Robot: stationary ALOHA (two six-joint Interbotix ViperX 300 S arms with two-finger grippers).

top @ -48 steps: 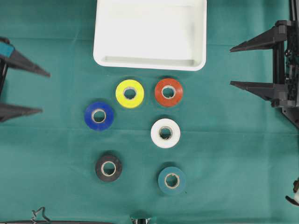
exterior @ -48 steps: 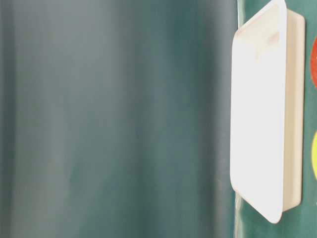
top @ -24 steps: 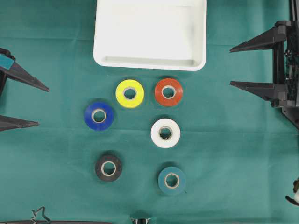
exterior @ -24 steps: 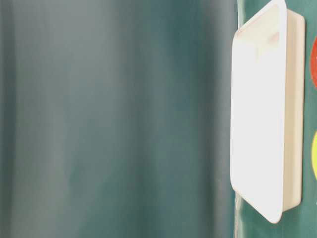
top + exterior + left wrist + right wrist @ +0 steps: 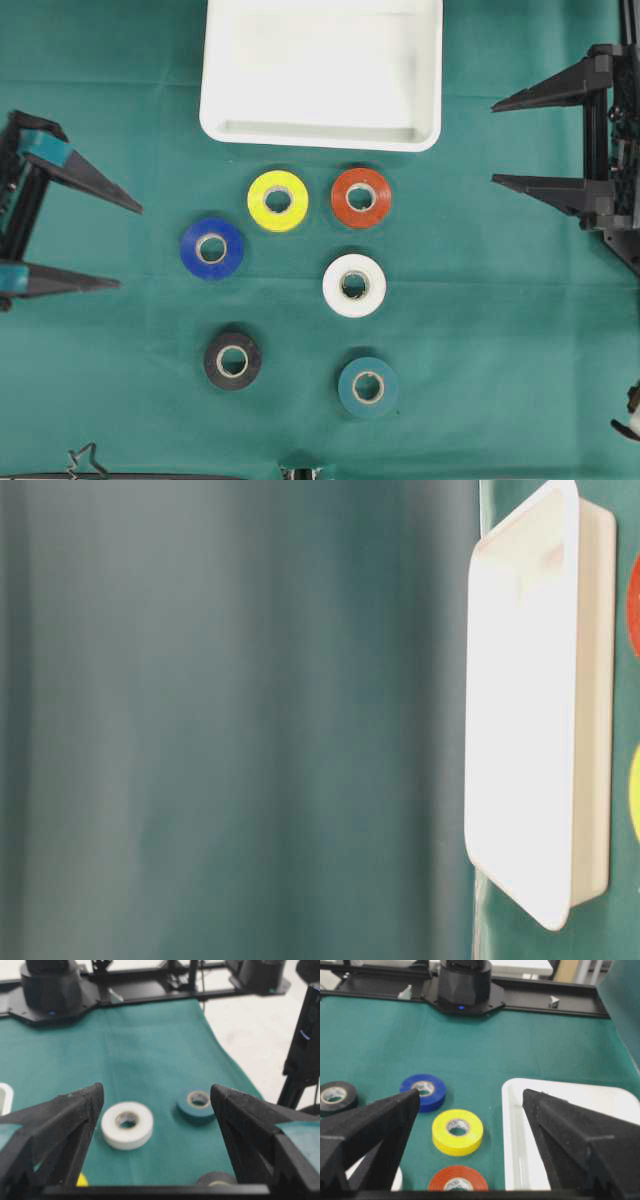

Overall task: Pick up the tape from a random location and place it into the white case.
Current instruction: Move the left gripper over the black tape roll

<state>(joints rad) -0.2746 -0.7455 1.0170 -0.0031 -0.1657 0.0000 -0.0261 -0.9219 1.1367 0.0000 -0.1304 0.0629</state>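
Overhead only: both wide-spread pincers, left [image 5: 130, 245], right [image 5: 493, 142]; six tapes.

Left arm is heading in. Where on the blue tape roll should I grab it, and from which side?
Come straight down on the blue tape roll with the left gripper, whose jaws are already open. It lies flat with its hole facing up, so pinch the outer wall across its width, or put one jaw in the core and one outside. There looks to be room all around it.

Green cloth [image 5: 500, 300] covers table; black frame rails [image 5: 530, 990] at edge.
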